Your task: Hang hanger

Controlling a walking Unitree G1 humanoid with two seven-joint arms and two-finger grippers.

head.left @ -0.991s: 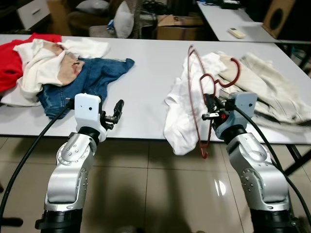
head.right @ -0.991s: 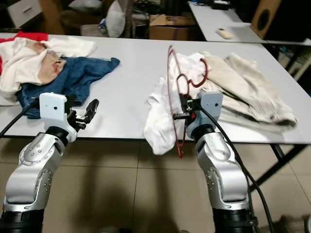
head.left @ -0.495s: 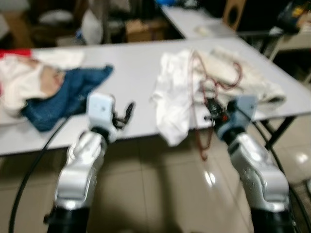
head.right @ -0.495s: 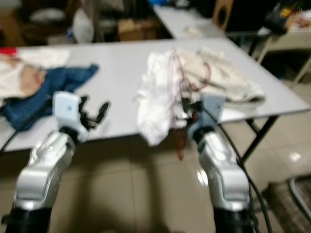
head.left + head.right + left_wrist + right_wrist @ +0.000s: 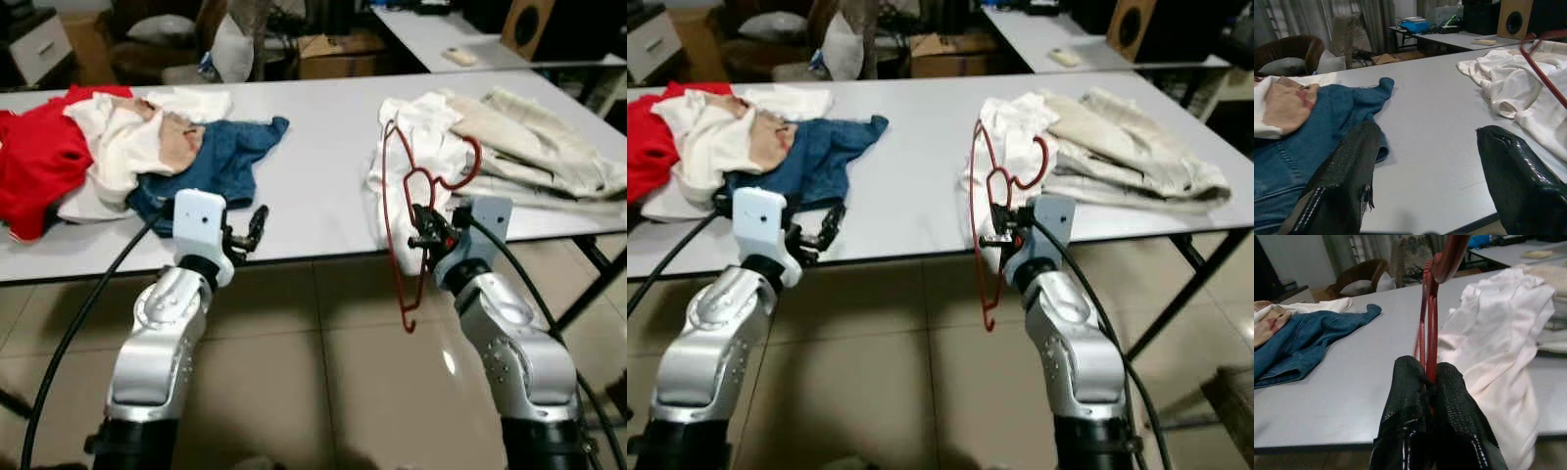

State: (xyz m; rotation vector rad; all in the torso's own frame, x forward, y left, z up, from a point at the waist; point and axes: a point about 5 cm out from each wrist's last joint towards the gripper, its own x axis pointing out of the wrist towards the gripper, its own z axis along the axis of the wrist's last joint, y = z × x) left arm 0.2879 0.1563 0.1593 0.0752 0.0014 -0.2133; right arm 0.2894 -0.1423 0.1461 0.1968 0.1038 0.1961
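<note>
- Right gripper: fingers pinched on red hanger, held at the near edge of the white table.
- Left gripper: fingers parted, at the table edge.
- White garment and beige garment: behind hanger.
- Blue jeans, red cloth: left pile.

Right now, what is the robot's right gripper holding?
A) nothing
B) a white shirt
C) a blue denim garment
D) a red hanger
D: the right gripper has its black fingers pinched on the red hanger, which hangs at the table's edge beside the white shirt.
</note>
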